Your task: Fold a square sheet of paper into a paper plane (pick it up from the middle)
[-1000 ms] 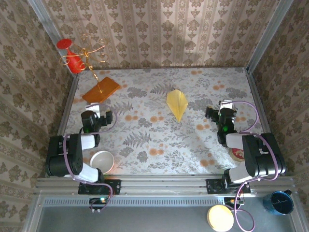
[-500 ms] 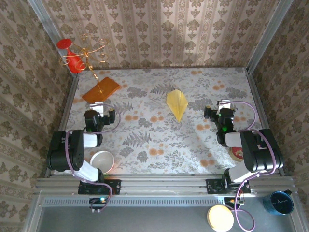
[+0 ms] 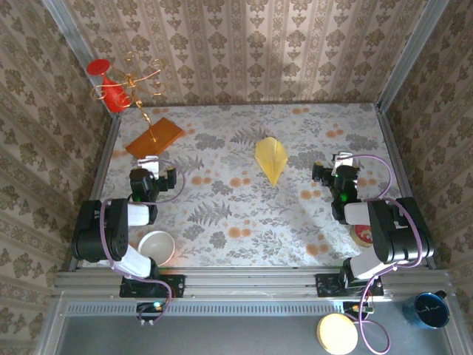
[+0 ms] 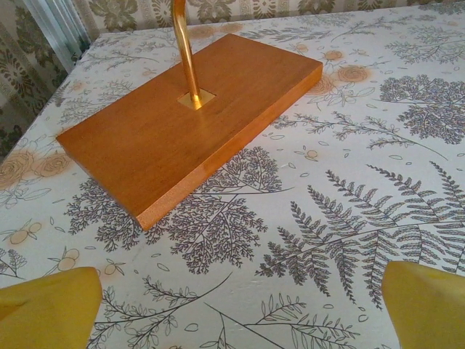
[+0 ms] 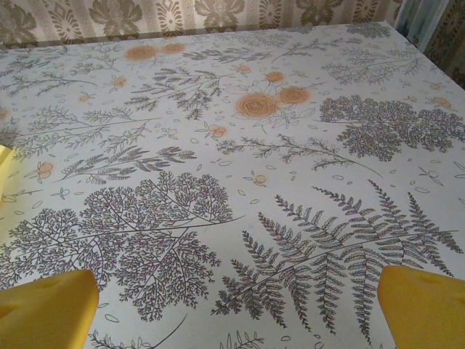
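The paper plane point(image 3: 271, 159), a pale-yellow dart with a centre crease, lies flat on the floral table top, its sharp point toward the near edge. A flat square sheet of paper is out of view. My left gripper point(image 3: 151, 164) rests low at the table's left side, well apart from the plane. It is open, and its yellow fingertips point(image 4: 47, 309) stand wide apart over bare cloth. My right gripper point(image 3: 341, 161) sits to the plane's right, also open with its fingertips point(image 5: 425, 305) spread and nothing between them. A yellow sliver point(image 5: 3, 163) shows at the right wrist view's left edge.
The orange board point(image 4: 192, 123) with its gold wire stand point(image 4: 185, 51) lies just beyond my left gripper. A white bowl point(image 3: 156, 247) sits by the left arm's base and a tape roll point(image 3: 362, 235) by the right arm. A red vase point(image 3: 107, 85) stands in the far left corner.
Both arms have shifted slightly inward and settled; the left gripper straightened. The paper plane has not moved.
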Controlling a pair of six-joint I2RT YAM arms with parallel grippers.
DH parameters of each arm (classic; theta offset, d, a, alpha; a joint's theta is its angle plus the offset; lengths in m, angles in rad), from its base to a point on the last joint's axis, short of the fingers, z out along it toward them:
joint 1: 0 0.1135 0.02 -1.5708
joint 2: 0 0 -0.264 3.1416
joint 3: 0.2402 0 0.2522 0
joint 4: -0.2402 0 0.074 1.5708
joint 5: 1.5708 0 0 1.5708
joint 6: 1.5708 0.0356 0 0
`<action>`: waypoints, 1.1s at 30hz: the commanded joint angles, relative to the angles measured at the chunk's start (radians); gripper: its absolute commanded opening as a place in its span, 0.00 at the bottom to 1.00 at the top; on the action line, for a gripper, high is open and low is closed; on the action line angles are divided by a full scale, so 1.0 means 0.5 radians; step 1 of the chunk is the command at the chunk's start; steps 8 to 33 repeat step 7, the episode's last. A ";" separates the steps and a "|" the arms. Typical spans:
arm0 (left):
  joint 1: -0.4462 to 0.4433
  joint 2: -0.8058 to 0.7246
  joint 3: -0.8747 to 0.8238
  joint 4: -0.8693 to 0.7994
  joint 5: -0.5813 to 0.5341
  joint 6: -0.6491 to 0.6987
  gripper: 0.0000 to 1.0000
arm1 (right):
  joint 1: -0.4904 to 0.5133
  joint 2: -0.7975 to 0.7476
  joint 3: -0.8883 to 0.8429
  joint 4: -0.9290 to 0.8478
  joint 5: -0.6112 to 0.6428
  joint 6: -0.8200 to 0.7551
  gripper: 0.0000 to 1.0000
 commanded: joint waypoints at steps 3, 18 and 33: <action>-0.003 0.011 0.043 0.023 -0.005 0.038 1.00 | 0.004 0.016 0.019 0.067 -0.024 -0.027 1.00; 0.000 0.012 0.040 0.029 -0.003 0.037 1.00 | -0.009 0.006 -0.021 0.136 -0.156 -0.056 1.00; 0.000 0.012 0.040 0.029 -0.003 0.037 1.00 | -0.009 0.006 -0.021 0.136 -0.156 -0.056 1.00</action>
